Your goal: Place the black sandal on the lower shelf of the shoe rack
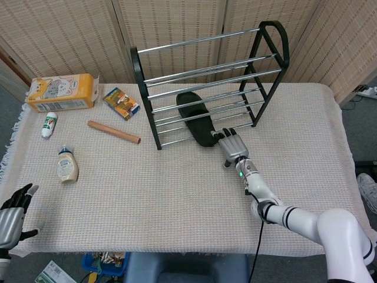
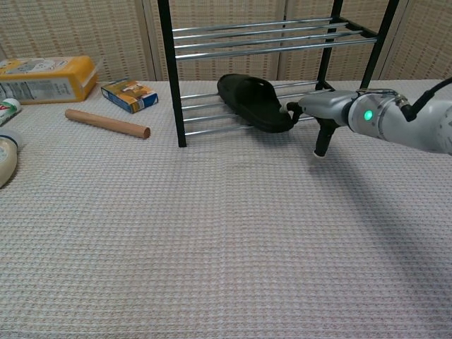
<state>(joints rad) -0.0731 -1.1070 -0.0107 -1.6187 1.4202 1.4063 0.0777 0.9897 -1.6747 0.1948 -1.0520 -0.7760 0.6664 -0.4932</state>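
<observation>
The black sandal (image 1: 197,118) lies on the lower bars of the black and chrome shoe rack (image 1: 147,100), turned across the bars with its near end sticking out over the front bar. My right hand (image 1: 232,146) is just in front of the rack, its fingertips touching that near end. In the chest view the sandal (image 2: 254,102) meets the right hand (image 2: 332,109) at its fingertips, the thumb hanging down toward the cloth. Nothing is gripped. My left hand (image 1: 13,215) hovers off the table's near left corner, fingers apart and empty.
A yellow and white carton (image 1: 62,92), a small box (image 1: 121,103) and a wooden rod (image 1: 113,132) lie left of the rack. Two small bottles (image 1: 67,164) (image 1: 49,124) sit near the left edge. A woven cloth covers the table.
</observation>
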